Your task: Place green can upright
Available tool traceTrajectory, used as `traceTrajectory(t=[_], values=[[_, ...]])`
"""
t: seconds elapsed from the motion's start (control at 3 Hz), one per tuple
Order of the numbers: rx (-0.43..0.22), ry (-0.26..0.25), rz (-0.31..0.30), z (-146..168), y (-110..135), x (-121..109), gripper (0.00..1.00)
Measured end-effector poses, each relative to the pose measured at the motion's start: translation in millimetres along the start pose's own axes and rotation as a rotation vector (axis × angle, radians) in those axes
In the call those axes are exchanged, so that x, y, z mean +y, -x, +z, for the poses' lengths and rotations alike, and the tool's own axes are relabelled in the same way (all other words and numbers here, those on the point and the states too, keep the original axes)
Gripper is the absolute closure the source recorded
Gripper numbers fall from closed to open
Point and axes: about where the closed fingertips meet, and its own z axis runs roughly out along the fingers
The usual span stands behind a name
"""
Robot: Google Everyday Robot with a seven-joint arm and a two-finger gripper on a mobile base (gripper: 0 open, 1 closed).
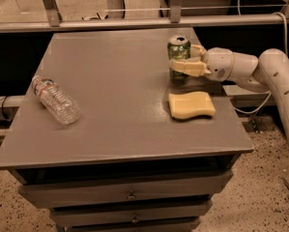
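Observation:
The green can stands upright on the grey table near its far right edge, silver top and pull-tab facing up. My gripper reaches in from the right at can height. Its fingers are opening around the can's lower body, one in front and one behind. The can's bottom seems to rest on the tabletop.
A yellow sponge lies just in front of the can. A clear plastic bottle lies on its side at the table's left. My white arm spans the right edge. A metal rail runs behind the table.

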Motion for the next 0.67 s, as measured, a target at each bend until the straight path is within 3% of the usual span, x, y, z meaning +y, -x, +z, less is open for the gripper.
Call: traceTrajectory(t=[0.33, 0.67], values=[[-0.008, 0.013, 0.009, -3.8, -8.8, 3.3, 0.58], [-0.004, 0.017, 0.026, -9.8, -18.7, 5.7, 0.27]])
